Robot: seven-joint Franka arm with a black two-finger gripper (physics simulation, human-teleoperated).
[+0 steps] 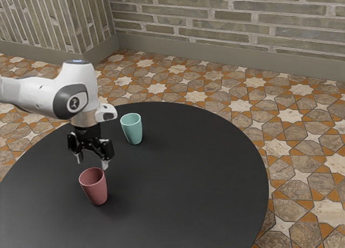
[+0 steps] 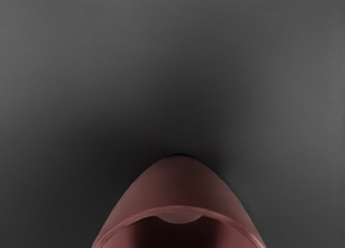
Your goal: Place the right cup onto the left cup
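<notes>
My gripper is open, its two fingers spread and pointing down just above the rim of the red cup, with nothing between them. The red cup stands upright on the black table; in the wrist view the same red cup lies close under my hand, its mouth partly visible. A teal cup stands upright on the table, farther back in the exterior view and apart from the red one.
The round black table carries both cups, and its curved edge runs along the exterior view's right. Beyond it are a patterned tile floor and a brick wall.
</notes>
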